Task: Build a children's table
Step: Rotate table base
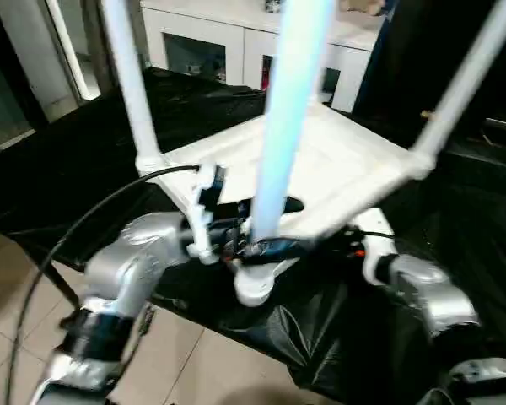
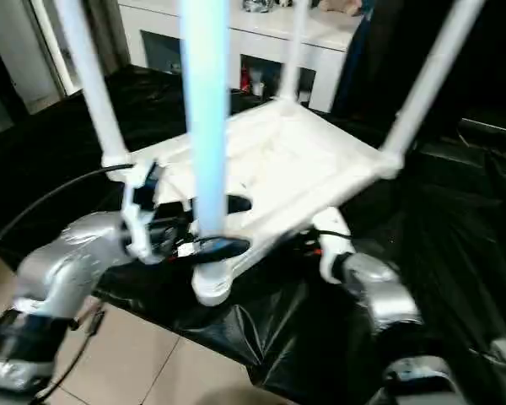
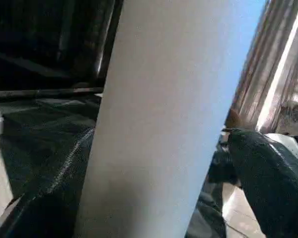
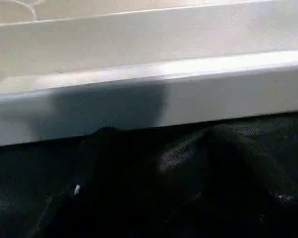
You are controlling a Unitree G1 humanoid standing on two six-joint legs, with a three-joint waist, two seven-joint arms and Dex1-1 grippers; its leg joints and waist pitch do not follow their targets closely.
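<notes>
Left eye view: top (image 1: 337, 169) lies inverted on black sheet (image 1: 84, 160), legs up. Left gripper (image 1: 257, 245) wide around near leg (image 1: 282, 126) at socket (image 1: 255, 287); right gripper (image 1: 354, 245) part-open at top's edge, grip unclear. Keep leg vertical, push straight down, brace the top.

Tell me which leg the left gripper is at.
The near-corner leg, the one closest to the camera, looking bluish. The left gripper sits at its base, just above the corner socket. The other legs stand at far corners, away from both grippers.
</notes>
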